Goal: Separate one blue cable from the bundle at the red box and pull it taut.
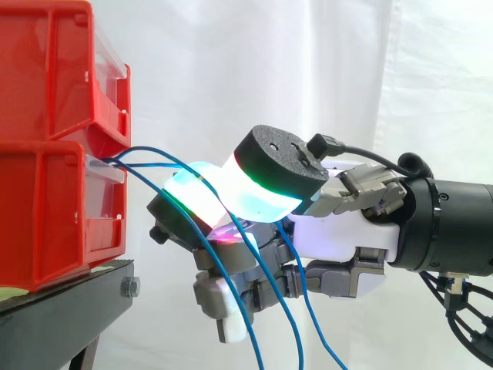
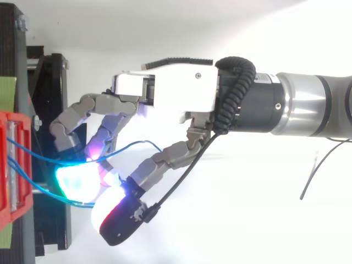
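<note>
Thin blue cables [image 1: 154, 158] leave the front of the lower red box [image 1: 46, 216] and arc right, into my hand [image 1: 339, 231]. The hand reaches in from the right, fingers curled toward the box. Two glowing pads [image 1: 196, 193] press together, and one blue cable runs between them. The other strands pass among the curled fingers and hang slack below the hand. From above, the hand [image 2: 176, 91] sits just off the box [image 2: 14, 165], with the cables [image 2: 38, 159] spanning the short gap to its pads [image 2: 74, 181].
A second red bin [image 1: 54, 69] is stacked on the lower one. Both rest on a black stand [image 1: 69, 308] at the left. A white curtain hangs behind. Open room lies below and to the right of the hand.
</note>
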You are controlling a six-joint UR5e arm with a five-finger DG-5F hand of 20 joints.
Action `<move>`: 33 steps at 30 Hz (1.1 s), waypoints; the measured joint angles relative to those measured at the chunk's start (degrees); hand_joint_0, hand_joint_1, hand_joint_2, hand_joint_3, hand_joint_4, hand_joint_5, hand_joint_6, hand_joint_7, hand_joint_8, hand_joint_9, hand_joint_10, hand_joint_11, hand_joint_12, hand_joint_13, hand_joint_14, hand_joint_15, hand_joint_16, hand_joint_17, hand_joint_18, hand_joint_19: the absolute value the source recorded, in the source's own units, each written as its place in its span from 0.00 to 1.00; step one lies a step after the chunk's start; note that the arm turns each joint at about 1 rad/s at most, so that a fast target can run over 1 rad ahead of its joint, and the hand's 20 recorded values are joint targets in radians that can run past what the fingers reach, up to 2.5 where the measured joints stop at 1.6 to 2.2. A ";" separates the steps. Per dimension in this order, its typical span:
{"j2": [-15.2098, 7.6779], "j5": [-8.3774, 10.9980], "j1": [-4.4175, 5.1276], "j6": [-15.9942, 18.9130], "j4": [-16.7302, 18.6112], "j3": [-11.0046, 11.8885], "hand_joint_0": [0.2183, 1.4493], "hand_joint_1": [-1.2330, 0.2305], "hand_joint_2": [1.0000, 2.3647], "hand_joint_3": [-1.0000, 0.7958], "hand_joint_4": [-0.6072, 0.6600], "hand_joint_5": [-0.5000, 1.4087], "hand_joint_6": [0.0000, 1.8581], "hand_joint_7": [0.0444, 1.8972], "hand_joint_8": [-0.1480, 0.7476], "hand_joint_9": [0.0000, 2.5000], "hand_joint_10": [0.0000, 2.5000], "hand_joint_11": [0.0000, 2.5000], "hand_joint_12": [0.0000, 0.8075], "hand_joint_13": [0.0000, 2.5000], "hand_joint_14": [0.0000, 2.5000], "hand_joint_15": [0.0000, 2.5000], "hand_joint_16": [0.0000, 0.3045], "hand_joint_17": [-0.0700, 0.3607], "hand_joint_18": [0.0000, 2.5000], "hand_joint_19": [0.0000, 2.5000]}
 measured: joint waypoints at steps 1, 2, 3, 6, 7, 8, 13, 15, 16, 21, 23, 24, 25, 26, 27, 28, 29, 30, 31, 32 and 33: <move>0.00 0.00 0.01 0.00 0.03 0.00 0.28 0.28 0.00 0.28 0.57 0.15 0.47 0.61 0.50 0.37 0.01 0.55 0.53 0.32 0.01 0.35 0.17 0.44 0.33 0.25; 0.00 0.00 0.02 0.00 0.07 0.01 0.27 0.30 0.00 0.28 0.57 0.16 0.47 0.61 0.50 0.37 0.01 0.54 0.52 0.31 0.01 0.34 0.17 0.44 0.33 0.26; 0.00 0.01 0.02 0.00 0.11 0.02 0.27 0.30 0.00 0.28 0.57 0.16 0.46 0.60 0.50 0.37 0.01 0.52 0.53 0.31 0.01 0.33 0.17 0.44 0.33 0.25; 0.00 0.03 0.04 -0.03 0.18 0.03 0.30 0.29 0.00 0.28 0.57 0.16 0.46 0.59 0.50 0.36 0.01 0.49 0.51 0.30 0.01 0.32 0.17 0.43 0.32 0.25; 0.01 0.06 0.04 -0.05 0.20 0.04 0.32 0.28 0.00 0.28 0.57 0.16 0.46 0.60 0.49 0.36 0.01 0.49 0.51 0.29 0.01 0.31 0.17 0.43 0.32 0.25; 0.01 0.09 0.04 -0.06 0.21 0.05 0.37 0.27 0.00 0.28 0.56 0.16 0.46 0.63 0.49 0.36 0.01 0.49 0.51 0.30 0.01 0.31 0.17 0.43 0.32 0.25; -0.01 0.19 0.05 -0.15 0.27 0.07 0.44 0.22 0.00 0.31 0.56 0.15 0.47 0.66 0.49 0.36 0.01 0.50 0.50 0.30 0.01 0.31 0.17 0.43 0.33 0.24; 0.00 0.21 0.05 -0.15 0.28 0.07 0.46 0.22 0.00 0.31 0.56 0.15 0.48 0.65 0.49 0.36 0.01 0.49 0.50 0.30 0.01 0.31 0.17 0.43 0.33 0.24; 0.01 0.21 0.06 -0.16 0.28 0.07 0.46 0.22 0.00 0.30 0.56 0.15 0.48 0.64 0.48 0.36 0.01 0.49 0.50 0.30 0.01 0.31 0.17 0.43 0.33 0.24; 0.00 0.21 0.07 -0.17 0.23 0.07 0.34 0.13 0.00 0.28 0.57 0.15 0.48 0.65 0.48 0.39 0.01 0.55 0.48 0.37 0.01 0.38 0.16 0.42 0.41 0.30; -0.01 0.21 0.08 -0.17 0.19 0.07 0.30 0.11 0.00 0.28 0.58 0.15 0.48 0.66 0.49 0.39 0.01 0.55 0.49 0.37 0.01 0.39 0.17 0.43 0.41 0.29; -0.01 0.22 0.08 -0.17 0.17 0.07 0.30 0.11 0.00 0.28 0.58 0.15 0.48 0.66 0.49 0.39 0.01 0.56 0.49 0.37 0.01 0.39 0.17 0.43 0.41 0.29; -0.01 0.22 0.08 -0.17 0.15 0.07 0.29 0.10 0.00 0.28 0.58 0.15 0.48 0.66 0.49 0.38 0.01 0.56 0.50 0.37 0.01 0.39 0.17 0.43 0.41 0.28; -0.01 0.22 0.08 -0.17 0.12 0.07 0.27 0.10 0.00 0.28 0.58 0.15 0.48 0.65 0.50 0.38 0.01 0.56 0.50 0.38 0.01 0.39 0.18 0.44 0.41 0.28; -0.01 0.22 0.08 -0.17 0.09 0.07 0.25 0.11 0.00 0.28 0.59 0.15 0.48 0.64 0.51 0.38 0.01 0.56 0.51 0.38 0.01 0.40 0.18 0.45 0.41 0.28; -0.01 0.22 0.08 -0.15 0.07 0.07 0.22 0.13 0.00 0.28 0.60 0.15 0.48 0.62 0.52 0.38 0.01 0.57 0.53 0.39 0.01 0.41 0.19 0.46 0.41 0.28; -0.01 0.22 0.08 -0.15 0.06 0.07 0.21 0.15 0.00 0.28 0.61 0.14 0.48 0.62 0.52 0.39 0.00 0.60 0.54 0.40 0.01 0.44 0.19 0.46 0.42 0.29; 0.00 0.22 0.08 -0.15 0.05 0.07 0.19 0.17 0.00 0.28 0.62 0.14 0.48 0.61 0.53 0.40 0.00 0.64 0.55 0.41 0.01 0.46 0.19 0.47 0.42 0.29; -0.01 0.22 0.08 -0.14 0.05 0.07 0.18 0.19 0.00 0.28 0.63 0.14 0.48 0.59 0.54 0.40 0.00 0.69 0.57 0.42 0.01 0.51 0.20 0.48 0.42 0.30; -0.01 0.22 0.08 -0.14 0.04 0.07 0.18 0.21 0.00 0.28 0.63 0.14 0.48 0.58 0.55 0.39 0.10 0.71 0.57 0.43 0.01 0.58 0.20 0.48 0.43 0.32; -0.01 0.21 0.08 -0.14 0.04 0.07 0.18 0.22 0.00 0.28 0.64 0.14 0.48 0.57 0.55 0.35 0.21 0.70 0.57 0.44 0.00 0.63 0.20 0.49 0.43 0.33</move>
